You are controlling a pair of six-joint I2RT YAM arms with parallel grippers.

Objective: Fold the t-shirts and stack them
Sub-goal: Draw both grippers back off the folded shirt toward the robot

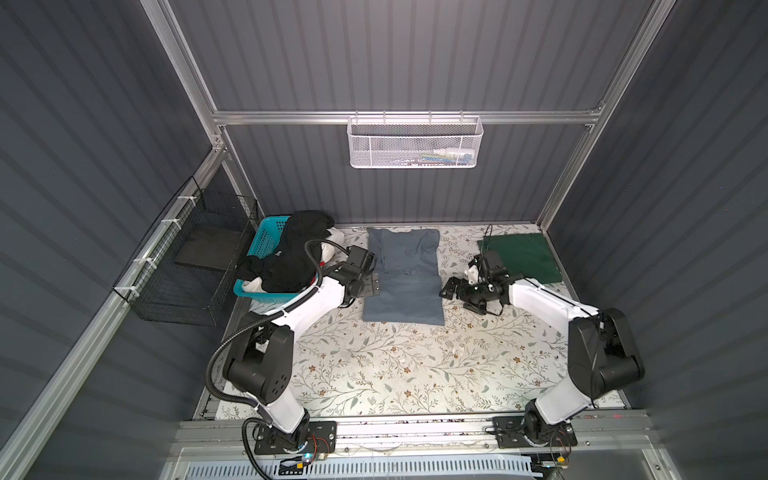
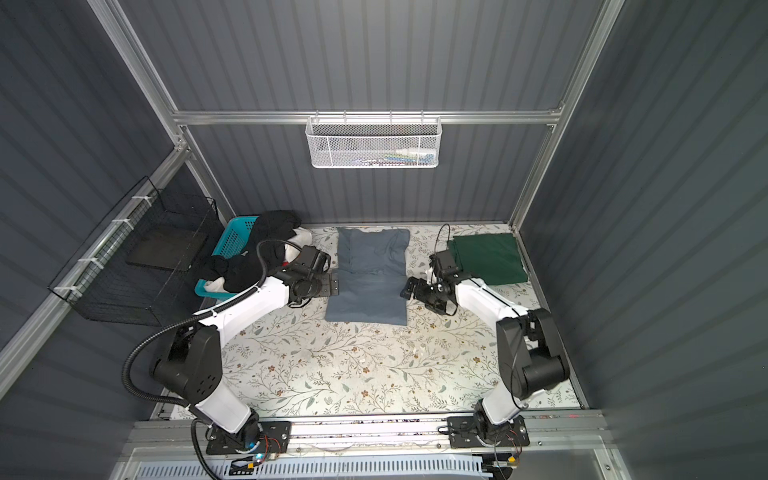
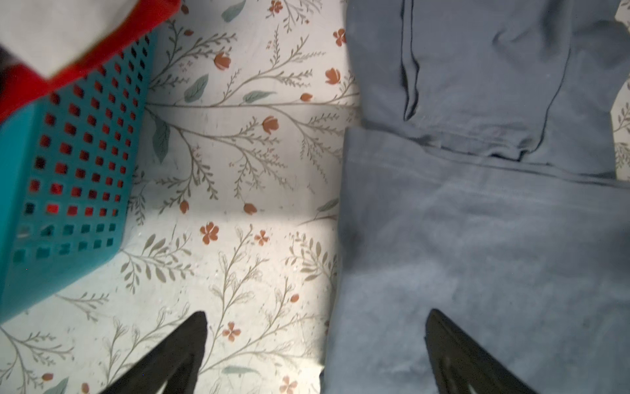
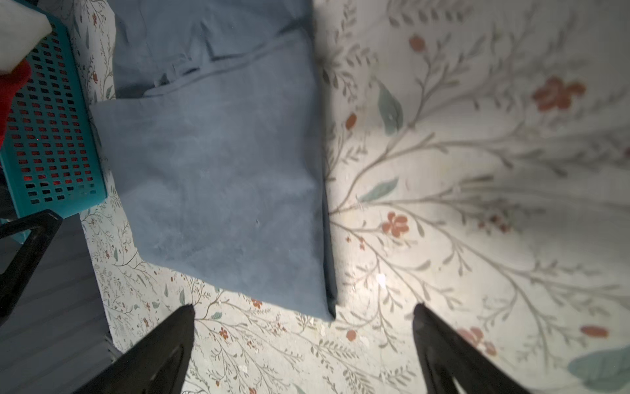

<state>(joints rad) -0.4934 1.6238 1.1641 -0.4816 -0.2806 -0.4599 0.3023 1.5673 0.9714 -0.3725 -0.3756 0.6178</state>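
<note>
The slate blue-grey cloth t-shirt (image 1: 402, 276) lies partly folded on the floral tabletop (image 1: 395, 365), a folded dark green cloth t-shirt (image 1: 521, 257) at back right. The left gripper (image 3: 317, 315) and right gripper (image 4: 304, 307) gape empty, flanking the blue-grey shirt

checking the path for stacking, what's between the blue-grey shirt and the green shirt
The right gripper, jaws open, over bare flowered table; nothing else, in both top views.

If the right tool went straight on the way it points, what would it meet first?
Probably the side edge of the slate blue-grey t-shirt, flat just ahead of the open right tool. If it slants down steeply, the floral tabletop comes first; depth is unclear.
</note>
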